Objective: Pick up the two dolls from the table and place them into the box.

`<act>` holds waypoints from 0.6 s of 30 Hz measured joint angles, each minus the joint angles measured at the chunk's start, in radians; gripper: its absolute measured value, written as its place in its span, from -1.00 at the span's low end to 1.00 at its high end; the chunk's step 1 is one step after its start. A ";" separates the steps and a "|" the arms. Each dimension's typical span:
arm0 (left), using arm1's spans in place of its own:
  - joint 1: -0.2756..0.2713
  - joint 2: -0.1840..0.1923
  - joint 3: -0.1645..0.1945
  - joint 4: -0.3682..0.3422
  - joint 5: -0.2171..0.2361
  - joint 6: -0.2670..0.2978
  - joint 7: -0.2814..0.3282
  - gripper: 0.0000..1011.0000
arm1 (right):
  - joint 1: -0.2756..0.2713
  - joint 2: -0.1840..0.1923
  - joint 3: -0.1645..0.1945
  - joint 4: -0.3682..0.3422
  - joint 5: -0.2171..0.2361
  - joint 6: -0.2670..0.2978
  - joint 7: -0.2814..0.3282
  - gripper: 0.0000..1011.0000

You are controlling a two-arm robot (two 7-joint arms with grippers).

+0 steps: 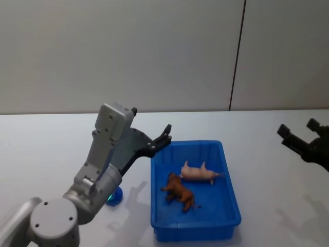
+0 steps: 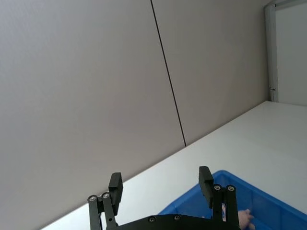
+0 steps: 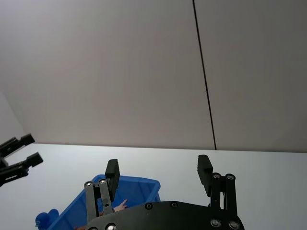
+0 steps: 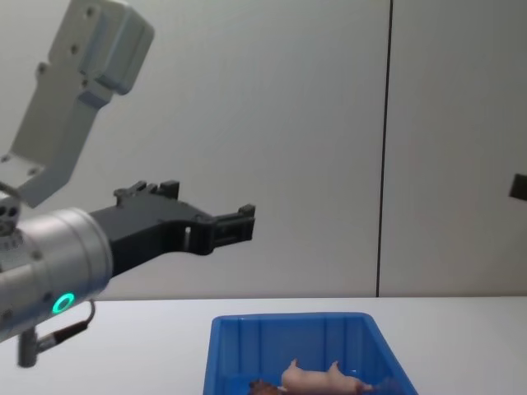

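Both dolls lie inside the blue box (image 1: 195,226) on the white table (image 1: 46,144). The pale pink doll (image 1: 198,173) is on its side toward the far wall. The reddish-brown doll (image 1: 180,191) lies just in front of it. My left gripper (image 1: 163,138) hovers open and empty above the box's far left corner. In the left wrist view the left gripper (image 2: 160,182) has its fingers spread wide over the box (image 2: 268,196). Off to the right, raised and well apart from the box, my right gripper (image 1: 299,128) is open with nothing in it.
A small blue round object (image 1: 114,196) sits on the table left of the box, under my left arm. A grey wall with a dark vertical seam (image 1: 236,56) stands behind the table. Bare tabletop stretches right of the box.
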 joint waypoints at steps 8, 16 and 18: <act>0.050 0.051 -0.016 -0.055 -0.059 0.070 0.010 0.99 | -0.029 0.014 0.018 -0.010 0.039 -0.038 -0.017 0.98; 0.113 0.115 -0.037 -0.119 -0.121 0.171 0.054 0.99 | -0.046 0.021 0.028 -0.016 0.060 -0.059 -0.027 0.98; 0.127 0.130 -0.042 -0.131 -0.135 0.201 0.067 0.99 | -0.048 0.022 0.029 -0.017 0.063 -0.062 -0.028 0.98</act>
